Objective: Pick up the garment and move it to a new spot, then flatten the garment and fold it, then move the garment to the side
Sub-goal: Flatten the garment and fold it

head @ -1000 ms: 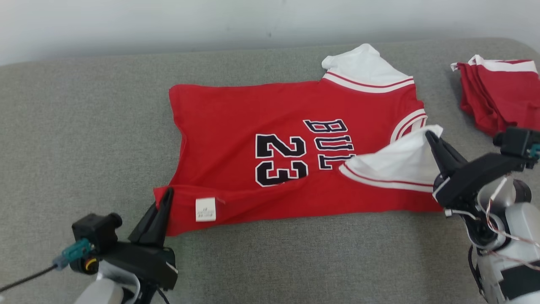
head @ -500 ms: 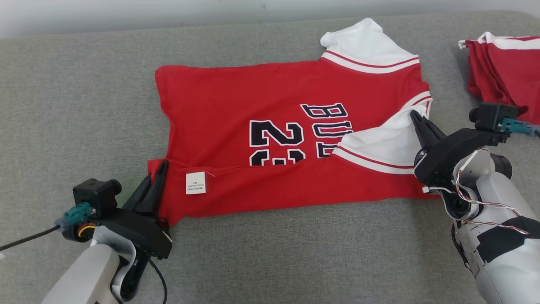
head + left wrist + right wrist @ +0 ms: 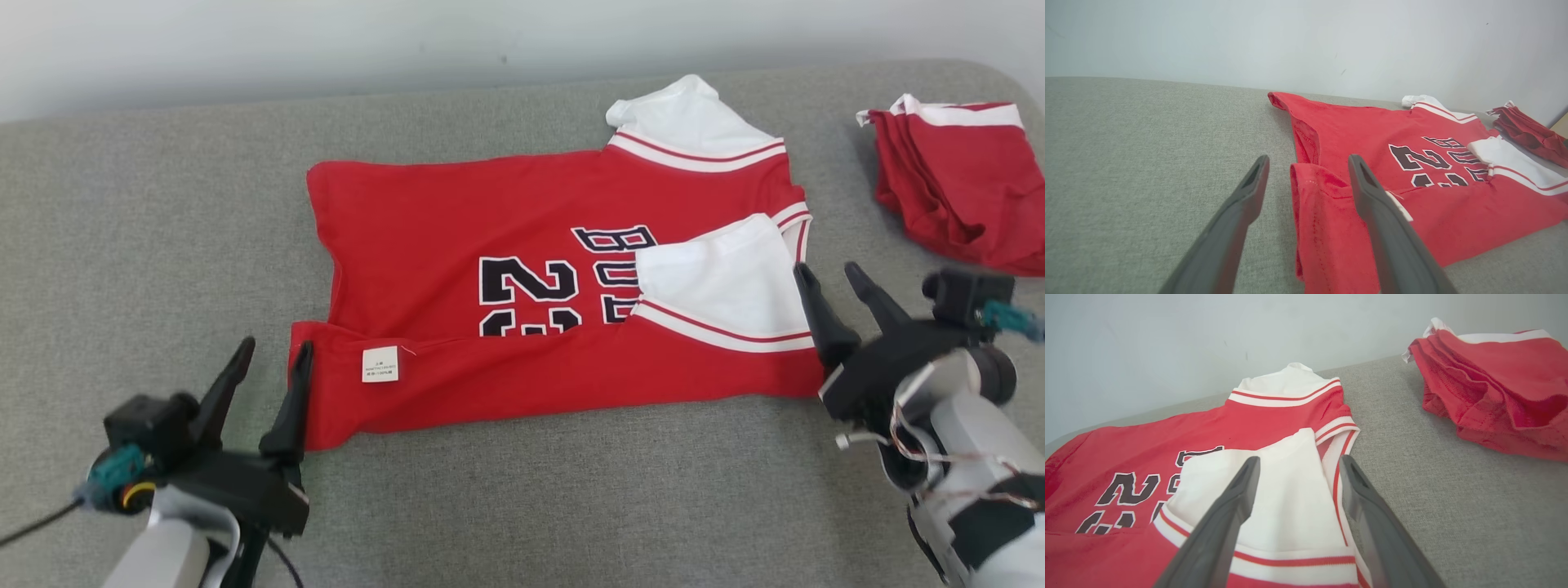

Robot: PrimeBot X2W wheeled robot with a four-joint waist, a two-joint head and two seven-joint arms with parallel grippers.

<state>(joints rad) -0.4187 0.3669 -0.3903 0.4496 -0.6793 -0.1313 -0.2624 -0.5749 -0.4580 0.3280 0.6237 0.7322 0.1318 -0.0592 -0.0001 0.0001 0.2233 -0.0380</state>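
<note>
Folding is being done: the jersey (image 3: 457, 220) is lying doubled just ahead of the left gripper (image 3: 275, 347) and right gripper (image 3: 826, 269), both gaping empty. A fresh edge grasp is likely being called for next.

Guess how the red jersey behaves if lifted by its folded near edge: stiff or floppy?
Likely floppy: the red jersey lies limp, its hem wrinkled and the white sleeve folded over the lettering. Probably light: its edges look thin. The near fold would likely fall open unless both ends are held.

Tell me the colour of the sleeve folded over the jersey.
The sleeve is white with a red stripe near its hem; clearest in the right wrist view.
</note>
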